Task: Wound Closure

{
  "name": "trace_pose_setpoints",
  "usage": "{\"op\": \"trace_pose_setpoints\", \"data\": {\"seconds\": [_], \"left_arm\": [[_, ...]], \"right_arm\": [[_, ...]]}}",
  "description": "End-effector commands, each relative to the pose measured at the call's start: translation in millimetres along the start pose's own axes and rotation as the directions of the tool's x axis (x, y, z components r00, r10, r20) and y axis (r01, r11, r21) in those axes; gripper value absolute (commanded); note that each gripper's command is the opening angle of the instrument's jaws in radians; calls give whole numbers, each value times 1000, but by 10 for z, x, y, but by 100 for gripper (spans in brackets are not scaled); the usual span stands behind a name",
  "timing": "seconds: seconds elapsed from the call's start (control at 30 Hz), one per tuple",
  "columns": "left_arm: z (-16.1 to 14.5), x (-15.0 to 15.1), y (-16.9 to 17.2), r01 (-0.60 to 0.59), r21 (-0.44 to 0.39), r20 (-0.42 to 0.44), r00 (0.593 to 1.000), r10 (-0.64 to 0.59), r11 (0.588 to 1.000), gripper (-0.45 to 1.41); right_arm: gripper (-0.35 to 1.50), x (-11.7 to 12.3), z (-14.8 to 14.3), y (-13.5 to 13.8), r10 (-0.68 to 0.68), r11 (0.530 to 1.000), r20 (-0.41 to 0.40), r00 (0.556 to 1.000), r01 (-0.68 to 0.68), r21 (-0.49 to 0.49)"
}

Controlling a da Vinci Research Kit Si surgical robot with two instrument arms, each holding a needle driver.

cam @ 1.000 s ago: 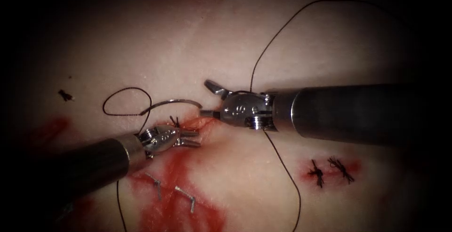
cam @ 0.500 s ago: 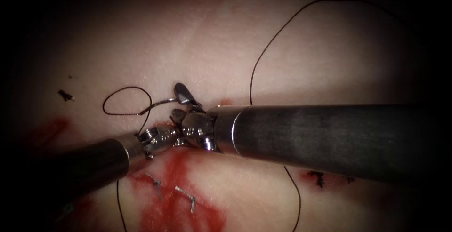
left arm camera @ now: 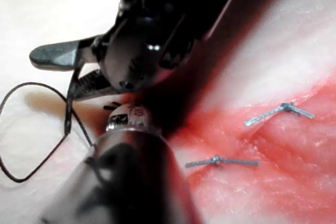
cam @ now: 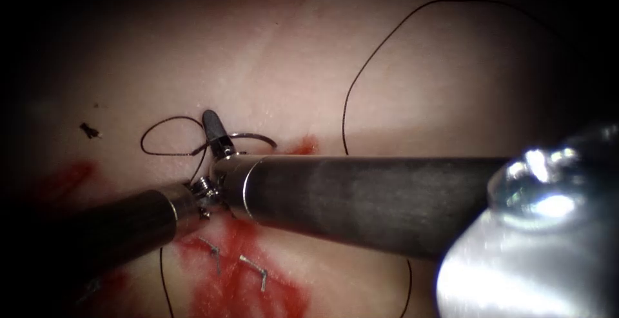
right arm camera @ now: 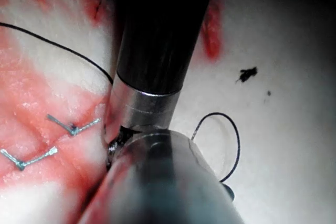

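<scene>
The curved needle (cam: 253, 137) lies on the tissue (cam: 290, 66) just above the top end of the cut (cam: 235, 240); I cannot tell whether any of it is in the tissue. Its thread makes a small loop (cam: 158, 139) to the left. My right tool (cam: 216, 134) reaches across the cut. Its jaws stand open astride the needle's tail part (left arm camera: 69, 103), as the left wrist view shows (left arm camera: 55, 74). The left tool's shaft (cam: 129, 228) comes from the lower left, and its wrist (cam: 201, 192) ends under the right tool's shaft (cam: 361, 195). Neither tool visibly holds anything.
Red fluid (cam: 238, 286) covers the cut, with two knotted thread stitches across it. A long strand of thread (cam: 387, 34) arcs over the upper right tissue. A cut end of thread (cam: 90, 130) lies at the far left.
The right tool has moved left across the cut and over the left tool's end; its jaws went from the needle's right end to its left part. The left tool stayed put.
</scene>
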Motion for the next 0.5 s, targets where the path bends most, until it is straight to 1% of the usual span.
{"op": "trace_pose_setpoints", "data": {"seconds": [0.03, 0.2, 0.3, 0.33, 0.4, 0.43, 0.47, 0.5], "left_arm": [[9, 1, -1, -1, -2, -1, 1000, 1, 1000, 22], [8, 1, -1, -1, 1, -1, 1000, 1, 1000, 22], [8, 1, -1, -1, 0, -1, 1000, 1, 1000, 22], [8, 1, -1, -1, 0, -1, 1000, 1, 1000, 22], [8, 1, -1, -1, 0, -1, 1000, 1, 1000, 24], [8, 1, -1, -1, 0, -1, 1000, 1, 1000, 24], [8, 1, -1, -1, 0, -1, 1000, 1, 1000, 24], [8, 1, -1, -1, 0, -1, 1000, 1, 1000, 24]], "right_arm": [[140, 1, 6, -9, -2, 1000, 1, 1000, 2, -1], [138, -1, 6, -9, -21, 1000, 5, 1000, 21, -1], [128, -1, 3, -10, -21, 1000, 10, 1000, 21, 1], [118, -1, 1, -11, -21, 1000, 10, 1000, 21, -2], [88, -2, -3, -12, -22, 1000, 7, 1000, 22, -8], [61, -2, -7, -13, -22, 1000, 4, 1000, 22, -8], [5, -3, -11, -13, -29, 1000, -1, 1000, 29, -8], [-20, -4, -13, -13, -46, 999, -13, 999, 45, -11]]}}
